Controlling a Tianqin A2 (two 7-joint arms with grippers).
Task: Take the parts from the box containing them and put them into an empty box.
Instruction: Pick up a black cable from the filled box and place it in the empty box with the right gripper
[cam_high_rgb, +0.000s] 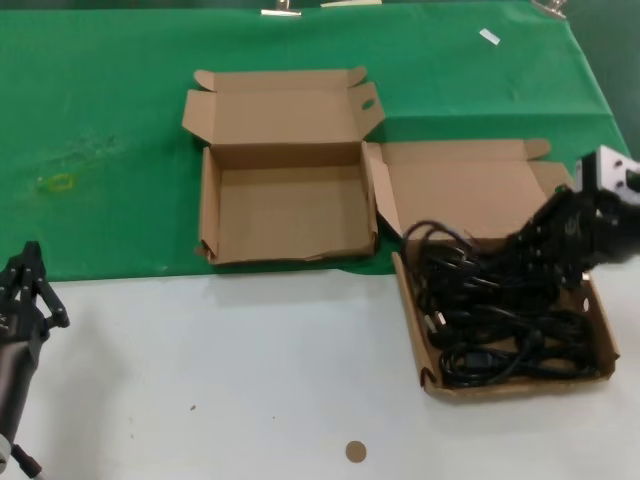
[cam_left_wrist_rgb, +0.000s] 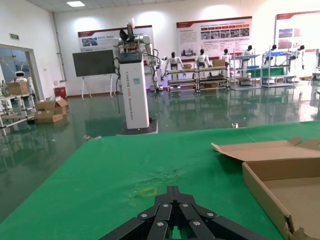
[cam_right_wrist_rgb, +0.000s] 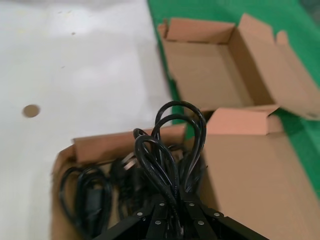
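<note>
The parts, black power cords (cam_high_rgb: 500, 335), lie tangled in the right-hand cardboard box (cam_high_rgb: 520, 388), whose lid lies open behind it. My right gripper (cam_high_rgb: 528, 245) is over this box, shut on one cord bundle (cam_right_wrist_rgb: 172, 145); the loops stick out past the fingertips (cam_right_wrist_rgb: 162, 206). More cords (cam_right_wrist_rgb: 87, 192) lie in the box (cam_right_wrist_rgb: 115, 142) below. The empty box (cam_high_rgb: 290, 212) stands left of it on the green cloth with its lid up, also visible in the right wrist view (cam_right_wrist_rgb: 205, 75). My left gripper (cam_high_rgb: 30, 262) is parked at the front left, shut (cam_left_wrist_rgb: 173, 192) and holding nothing.
Green cloth (cam_high_rgb: 110, 120) covers the back of the table; the front is white tabletop (cam_high_rgb: 230, 370). A small brown disc (cam_high_rgb: 355, 452) lies near the front edge. A yellow mark (cam_high_rgb: 60, 182) sits on the cloth at left. The empty box's wall (cam_left_wrist_rgb: 270, 195) is well to the right of my left gripper.
</note>
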